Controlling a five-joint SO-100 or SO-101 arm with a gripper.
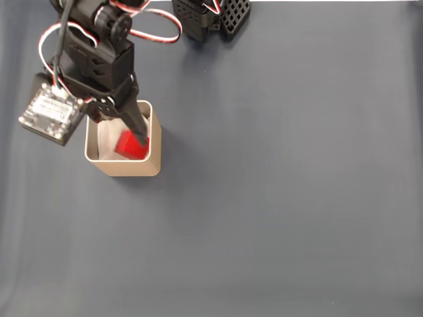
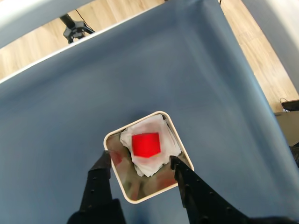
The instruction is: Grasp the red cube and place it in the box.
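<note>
Cube (image 2: 145,144) rests on paper inside box (image 2: 147,157), lower centre of wrist view. Tool (image 2: 140,162) wide, empty, straddling the opening: release apparently done.

Red cube in the box — wrist view

We see the red cube (image 2: 146,144) lying on white paper (image 2: 154,163) inside the box (image 2: 140,198) — the gripper (image 2: 139,161) spread wide above it, fingers apart from the cube.
</note>
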